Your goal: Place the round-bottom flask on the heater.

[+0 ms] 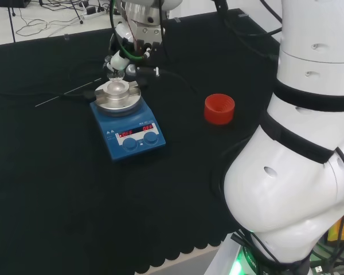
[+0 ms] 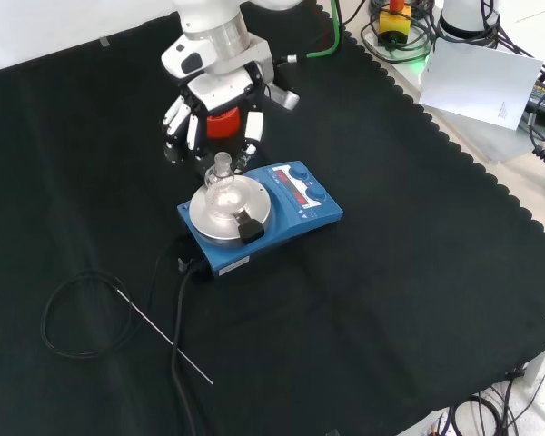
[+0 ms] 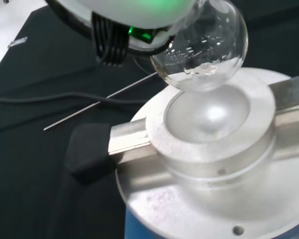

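Up close, flask (image 3: 202, 50) hovers over heater (image 3: 209, 144) bowl (wrist view).

A bench is seen draped in black cloth (image 2: 418, 272) with a scalloped edge. Beyond it, a pale floor (image 1: 40, 17) is strewn with cables and a power strip (image 1: 94, 12). A white sheet of paper (image 2: 477, 82) is propped among equipment beside the bench.

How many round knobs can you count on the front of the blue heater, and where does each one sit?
2. On the heater, both sit below the red displays in the head view: one knob to the left, the other knob to its right. None seems hidden.
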`<action>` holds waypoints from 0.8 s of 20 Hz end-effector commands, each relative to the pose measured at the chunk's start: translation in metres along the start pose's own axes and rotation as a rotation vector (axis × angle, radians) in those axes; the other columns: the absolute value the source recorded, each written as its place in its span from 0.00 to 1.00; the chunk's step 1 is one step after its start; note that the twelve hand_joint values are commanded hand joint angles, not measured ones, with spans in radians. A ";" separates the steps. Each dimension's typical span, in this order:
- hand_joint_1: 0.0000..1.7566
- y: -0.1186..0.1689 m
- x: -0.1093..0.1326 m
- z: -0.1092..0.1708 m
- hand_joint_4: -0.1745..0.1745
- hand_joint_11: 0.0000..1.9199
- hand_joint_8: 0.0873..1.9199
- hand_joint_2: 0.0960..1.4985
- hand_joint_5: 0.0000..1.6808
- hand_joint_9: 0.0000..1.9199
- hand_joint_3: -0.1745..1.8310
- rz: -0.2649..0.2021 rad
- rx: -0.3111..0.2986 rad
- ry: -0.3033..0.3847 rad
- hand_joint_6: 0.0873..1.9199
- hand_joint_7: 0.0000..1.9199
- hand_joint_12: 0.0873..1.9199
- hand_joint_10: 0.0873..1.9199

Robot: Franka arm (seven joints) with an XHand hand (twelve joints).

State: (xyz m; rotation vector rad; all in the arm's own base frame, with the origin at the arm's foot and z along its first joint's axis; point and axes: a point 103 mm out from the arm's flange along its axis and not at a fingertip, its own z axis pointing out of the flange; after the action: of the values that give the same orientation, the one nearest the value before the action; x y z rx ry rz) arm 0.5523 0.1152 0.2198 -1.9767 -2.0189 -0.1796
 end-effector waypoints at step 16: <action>0.65 0.004 -0.005 0.025 0.46 0.22 0.33 0.41 0.69 0.36 0.45 0.019 0.063 0.003 0.45 0.22 0.67 0.28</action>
State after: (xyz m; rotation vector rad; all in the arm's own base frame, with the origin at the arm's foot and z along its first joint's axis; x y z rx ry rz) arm 0.5518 0.1193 0.1969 -1.9547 -1.9840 -0.1190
